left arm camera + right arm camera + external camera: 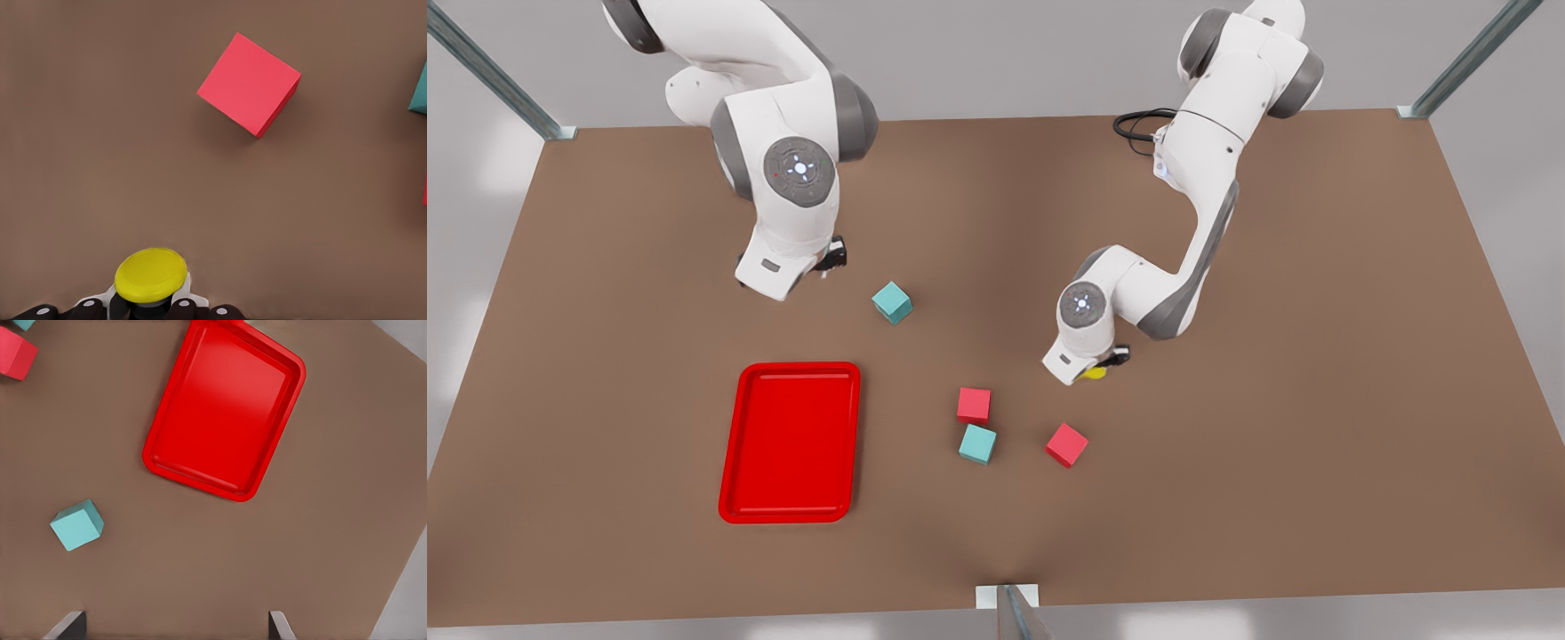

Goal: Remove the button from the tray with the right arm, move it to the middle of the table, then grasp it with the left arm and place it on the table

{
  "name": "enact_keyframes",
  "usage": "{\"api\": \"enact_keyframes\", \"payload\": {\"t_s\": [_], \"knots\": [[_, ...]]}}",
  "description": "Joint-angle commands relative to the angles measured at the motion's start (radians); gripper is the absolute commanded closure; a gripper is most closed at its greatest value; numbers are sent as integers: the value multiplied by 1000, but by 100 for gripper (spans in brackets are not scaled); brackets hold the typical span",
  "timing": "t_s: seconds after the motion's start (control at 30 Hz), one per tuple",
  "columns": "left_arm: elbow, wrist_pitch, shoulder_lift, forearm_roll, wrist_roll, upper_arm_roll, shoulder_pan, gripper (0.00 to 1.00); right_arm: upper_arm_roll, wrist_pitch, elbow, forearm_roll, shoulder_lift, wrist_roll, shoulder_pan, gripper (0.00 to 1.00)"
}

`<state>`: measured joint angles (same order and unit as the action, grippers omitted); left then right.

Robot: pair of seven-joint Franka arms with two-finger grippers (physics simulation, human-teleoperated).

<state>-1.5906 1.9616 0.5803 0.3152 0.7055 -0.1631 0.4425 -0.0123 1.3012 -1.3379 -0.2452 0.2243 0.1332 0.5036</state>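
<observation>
Brown and matte, the table (1316,462) spreads under both arms. On the front view's left the right arm (783,151) is raised above the surface, its gripper (177,623) hanging with the jaws spread wide and nothing between them; the right wrist view looks down past the two fingertips (67,625) onto the tray. On the front view's right the left arm (1200,204) bends low, its gripper (1100,366) close to the table near the middle. The tray (734,462), bright red with a low rim, lies flat on the front view's left and holds nothing. Four cubes sit on the table: a teal cube (892,302) between the arms, a red cube (974,404) touching or just beside another teal one (977,444), and a second red cube (1066,444) apart from them, near the left gripper. The button (151,275), yellow cap up, is clamped between the left gripper's fingers (181,308), well away from the tray.
</observation>
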Motion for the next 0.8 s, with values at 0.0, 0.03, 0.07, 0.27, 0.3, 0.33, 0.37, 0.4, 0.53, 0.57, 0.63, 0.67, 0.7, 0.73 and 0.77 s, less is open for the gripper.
{"api": "enact_keyframes", "payload": {"t_s": [0.0, 0.03, 0.07, 0.27, 0.3, 0.33, 0.37, 0.4, 0.53, 0.57, 0.63, 0.67, 0.7, 0.73, 0.77], "knots": [[12, -227, 0, 102, 670, -1, 1, 53, 3, 16, 17, 63, 1, -6, -36, 0], [32, -227, 7, 104, 811, 1, 2, 53, 3, 36, 42, 73, 7, -6, -65, 0], [32, -225, 10, 151, 941, -1, 8, 53, 5, 76, 51, 119, 7, -7, -112, 0], [133, -224, 79, 413, 1735, -1, 53, 52, 5, 118, 57, 138, 7, -12, -162, 0], [132, -228, 82, 459, 1819, -1, 58, 52, 3, 118, 55, 138, 7, -12, -157, 0], [133, -233, 82, 487, 1888, 1, 74, 52, 3, 118, 55, 138, 7, -12, -160, 0], [132, -250, 96, 551, 1941, -1, 90, 52, 3, 118, 55, 136, 7, -12, -158, 0], [132, -279, 130, 607, 1977, 1, 102, 52, 3, 118, 55, 136, 7, -12, -160, 0], [130, -340, 208, 760, 2049, 1, 116, 52, 3, 118, 55, 136, 7, -12, -162, 0], [130, -375, 219, 782, 2051, -1, 119, 52, 3, 118, 55, 136, 7, -12, -160, 0], [129, -411, 245, 815, 2092, 1, 120, 52, 3, 118, 55, 136, 7, -12, -162, 0], [129, -414, 248, 820, 2092, 1, 120, 52, 3, 118, 55, 136, 7, -12, -162, 0], [129, -412, 257, 822, 2092, 1, 119, 52, 3, 118, 55, 136, 7, -12, -162, 0], [129, -412, 273, 844, 2094, 1, 119, 52, 3, 118, 55, 136, 7, -12, -162, 0], [129, -412, 288, 852, 2092, 1, 117, 52, 3, 118, 55, 136, 7, -12, -162, 0]]}}
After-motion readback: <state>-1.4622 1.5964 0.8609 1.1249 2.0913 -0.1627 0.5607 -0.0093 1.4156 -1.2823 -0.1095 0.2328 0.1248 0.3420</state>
